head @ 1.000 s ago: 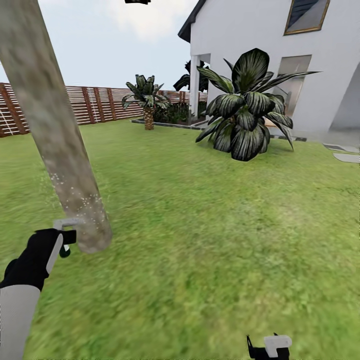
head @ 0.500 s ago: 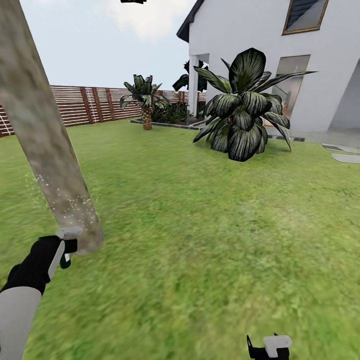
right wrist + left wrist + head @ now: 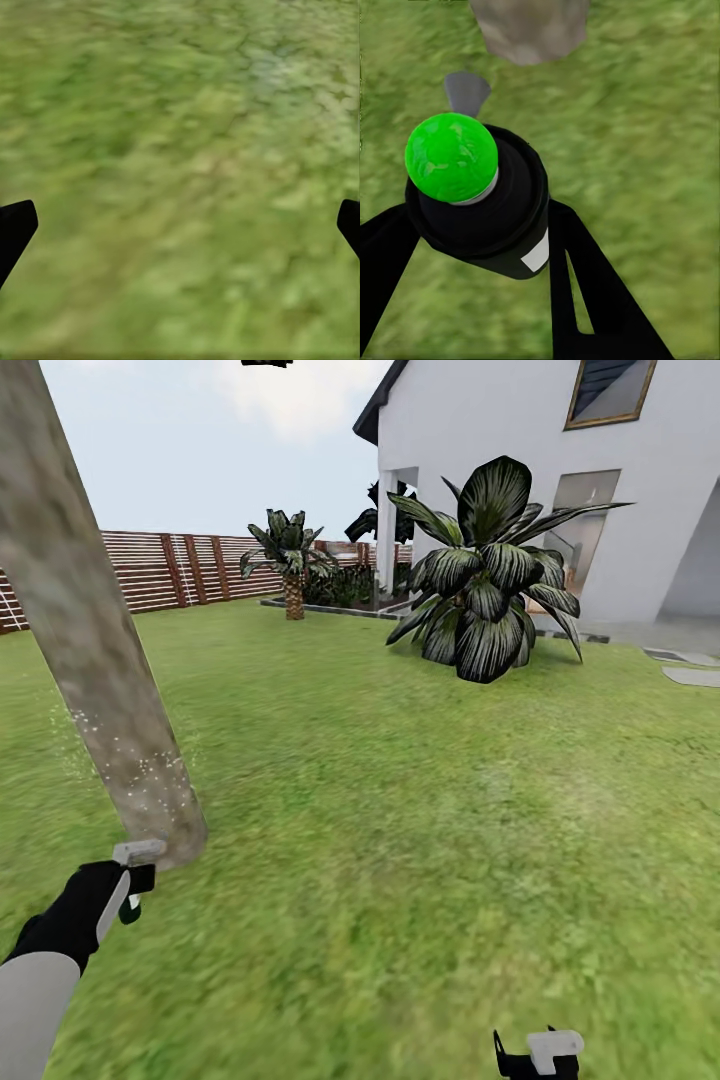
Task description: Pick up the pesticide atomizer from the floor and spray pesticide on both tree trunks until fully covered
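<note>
Left gripper (image 3: 480, 247) fingers pinch the pesticide atomizer (image 3: 472, 199), nozzle aimed at the tree trunk (image 3: 95, 650) base just beyond, near left. Pesticide (image 3: 130, 755) specks show low on the leaning trunk. Right gripper (image 3: 180, 225) spread, idle over lawn (image 3: 420, 810). Atomizer's white label (image 3: 535, 259) carries no readable writing.

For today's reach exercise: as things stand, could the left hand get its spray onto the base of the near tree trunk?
Probably yes. The left hand holds the atomizer just short of the tree trunk, with only open grass between. White specks already dot the lower bark.
</note>
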